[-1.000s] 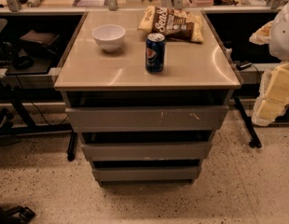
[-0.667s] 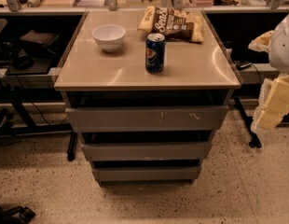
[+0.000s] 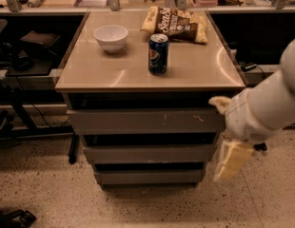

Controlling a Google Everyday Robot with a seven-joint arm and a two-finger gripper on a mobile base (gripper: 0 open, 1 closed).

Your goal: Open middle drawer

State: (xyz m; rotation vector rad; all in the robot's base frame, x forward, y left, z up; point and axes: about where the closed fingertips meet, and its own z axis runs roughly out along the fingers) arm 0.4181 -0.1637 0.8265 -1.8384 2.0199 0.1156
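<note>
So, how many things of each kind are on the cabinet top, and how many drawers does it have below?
bowl: 1
soda can: 1
snack bag: 1
drawers: 3 (top drawer, middle drawer, bottom drawer)
Total: 6
The hand hangs right of the middle drawer.

Single white arm (image 3: 276, 87), thick and smooth, descending from above and to the right of the gripper (image 3: 231, 161). Directly above the gripper sits the rounded wrist housing (image 3: 246, 120); a pale tab (image 3: 218, 102) projects further up and slightly left. The cream gripper hangs pointing downward, low at the right of the view.
</note>
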